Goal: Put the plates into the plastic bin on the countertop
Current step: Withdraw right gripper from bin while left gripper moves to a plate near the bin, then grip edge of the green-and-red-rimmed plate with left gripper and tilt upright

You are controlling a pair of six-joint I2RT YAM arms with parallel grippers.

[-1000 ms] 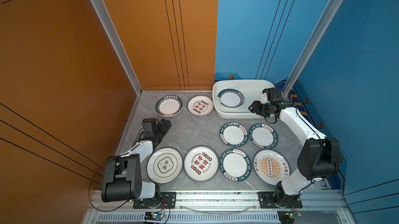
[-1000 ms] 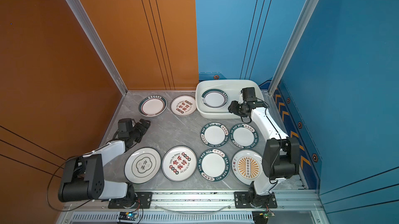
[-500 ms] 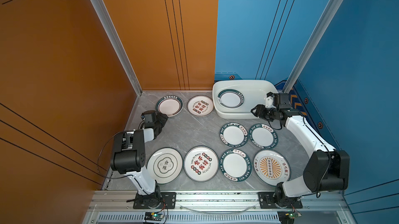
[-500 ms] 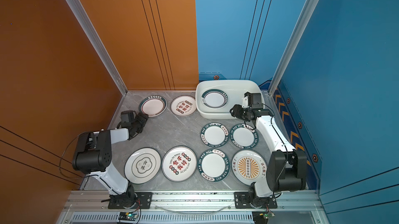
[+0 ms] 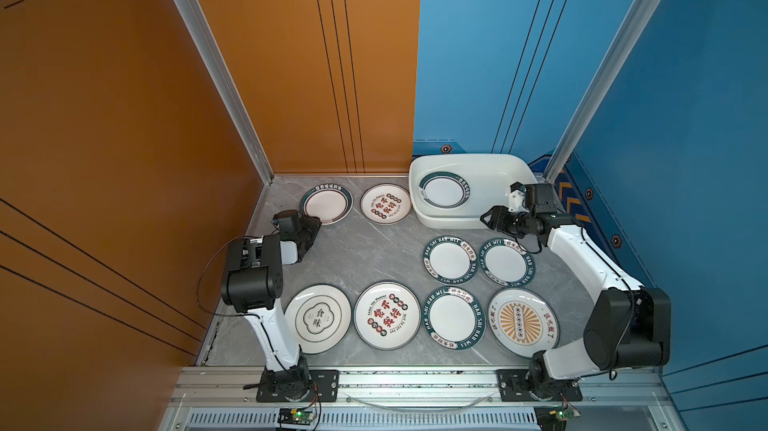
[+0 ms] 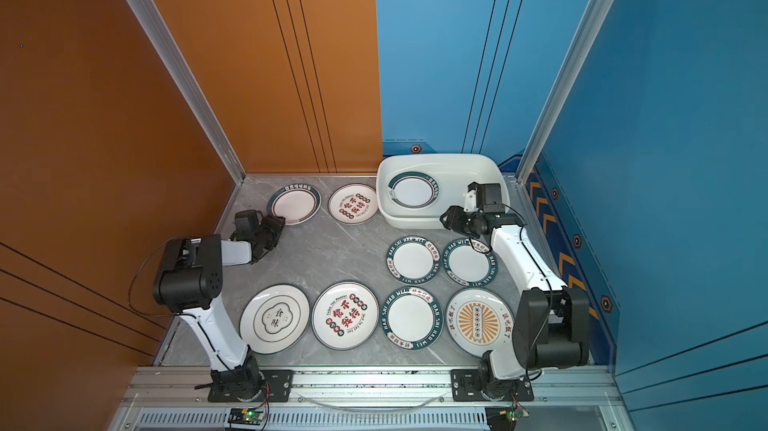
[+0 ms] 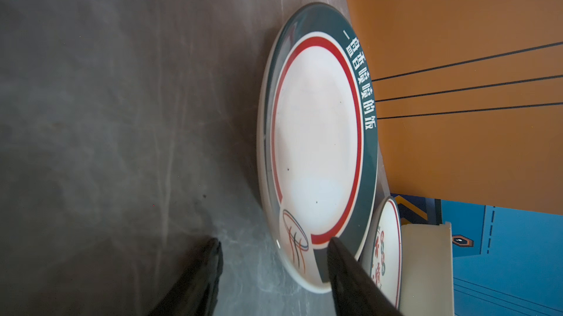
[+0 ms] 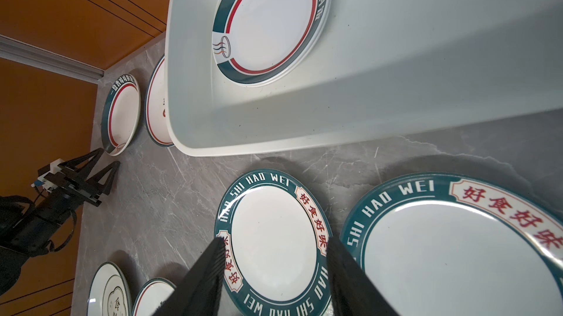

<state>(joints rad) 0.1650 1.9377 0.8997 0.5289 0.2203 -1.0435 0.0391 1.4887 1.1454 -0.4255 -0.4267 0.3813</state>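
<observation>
Left pincer low at near edge of red-ringed plate, back-left on desk. Jaws partly open and straddling plate rim: one finger over rim, other over bare desk. No clamp visible.

Right pincer hovers by front wall of white plastic bin, near HAO SHI HAO WEI plate. Jaws apart, empty.

Bin sits back-right on desk, with teal-rimmed plate flat inside. Eight plates lie out on desk.

Orange wall panels (thin black lines) meet blue wall panels; aluminium posts frame them
</observation>
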